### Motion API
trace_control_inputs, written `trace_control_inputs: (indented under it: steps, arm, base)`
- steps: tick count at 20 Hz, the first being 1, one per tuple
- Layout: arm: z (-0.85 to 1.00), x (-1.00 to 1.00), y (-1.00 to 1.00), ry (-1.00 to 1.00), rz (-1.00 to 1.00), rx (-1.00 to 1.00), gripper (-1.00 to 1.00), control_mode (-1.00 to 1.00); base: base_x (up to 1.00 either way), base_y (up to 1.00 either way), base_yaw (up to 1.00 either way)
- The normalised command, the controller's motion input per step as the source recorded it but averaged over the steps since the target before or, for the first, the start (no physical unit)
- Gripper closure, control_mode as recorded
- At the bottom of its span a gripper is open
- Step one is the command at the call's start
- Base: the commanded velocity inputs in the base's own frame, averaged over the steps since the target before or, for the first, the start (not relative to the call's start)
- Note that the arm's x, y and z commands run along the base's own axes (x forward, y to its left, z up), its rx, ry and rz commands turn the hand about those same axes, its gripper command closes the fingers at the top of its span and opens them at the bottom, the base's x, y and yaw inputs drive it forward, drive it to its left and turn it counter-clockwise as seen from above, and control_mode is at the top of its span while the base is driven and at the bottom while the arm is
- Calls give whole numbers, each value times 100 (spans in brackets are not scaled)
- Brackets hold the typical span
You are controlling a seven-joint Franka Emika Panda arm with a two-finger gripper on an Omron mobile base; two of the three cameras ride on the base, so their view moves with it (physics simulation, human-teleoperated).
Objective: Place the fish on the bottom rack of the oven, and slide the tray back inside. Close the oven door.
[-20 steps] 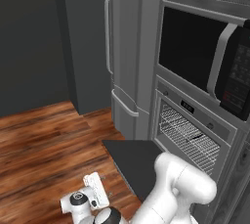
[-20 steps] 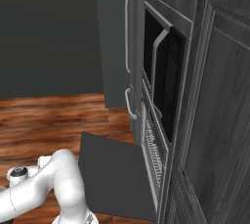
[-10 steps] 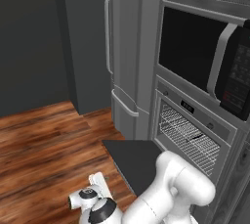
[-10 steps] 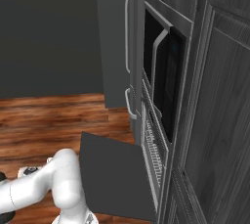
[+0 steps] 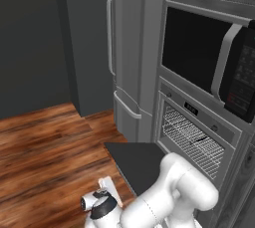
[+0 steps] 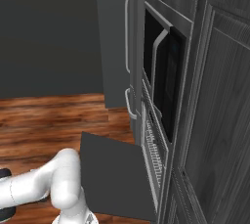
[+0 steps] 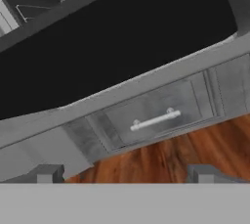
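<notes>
Your fish already lies as a dark sliver on the bottom rack, which sits inside the oven, so closing looks like the step in hand. The oven door hangs open and flat, just beside your arm. Your claw is spread wide, pinching nothing, low near the wooden floor, looking up at the door's underside and a drawer with a silver bar handle. Next you likely need to come under the door's front edge and lift. No brand or lettering is legible; the oven's small display is too blurred to read.
</notes>
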Motion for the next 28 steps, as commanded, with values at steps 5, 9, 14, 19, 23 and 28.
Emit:
trace_control_inputs:
  steps: [5, 9, 14, 19, 23, 28]
  arm:
    - [-57, 23, -53, 7, 0, -12, -100, -100]
    - [-51, 18, -67, 4, 0, -17, -100, -100]
    - [-27, 10, -69, 1, 0, -21, -100, -100]
    - [2, 0, -69, 0, -2, -30, -100, -100]
    - [31, 0, -66, -1, -8, -34, -100, -100]
    - [65, 0, -76, -6, -13, -34, -100, -100]
  base:
    - [0, 0, 0]
    - [0, 0, 0]
    - [0, 0, 0]
    - [0, 0, 0]
    - [0, 0, 0]
    - [0, 0, 0]
